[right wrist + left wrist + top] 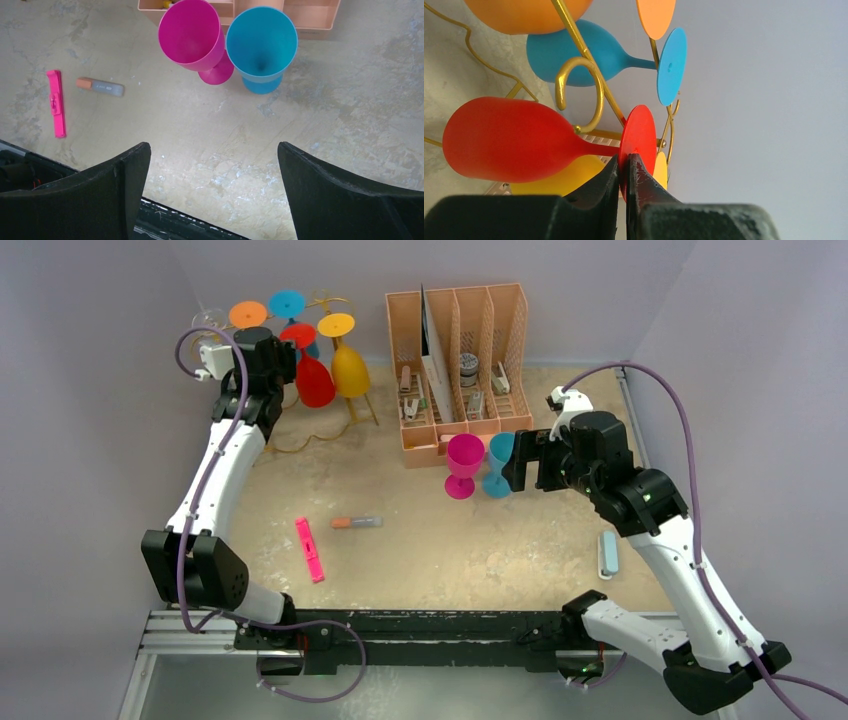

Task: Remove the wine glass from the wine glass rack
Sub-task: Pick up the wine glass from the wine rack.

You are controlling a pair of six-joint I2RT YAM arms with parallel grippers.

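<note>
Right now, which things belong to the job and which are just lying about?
Job: rack; red glass; left gripper, shut on its foot; orange glass; yellow glass; hung blue glass.
Lying about: pink glass; standing blue glass; organiser; pink box cutter; grey marker; pale blue bar.

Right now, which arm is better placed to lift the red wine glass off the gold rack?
Left. The left pincer grips the red wine glass by the foot, at the gold rack. The right pincer hangs open near the pink glass and blue glass, far from the rack.
</note>
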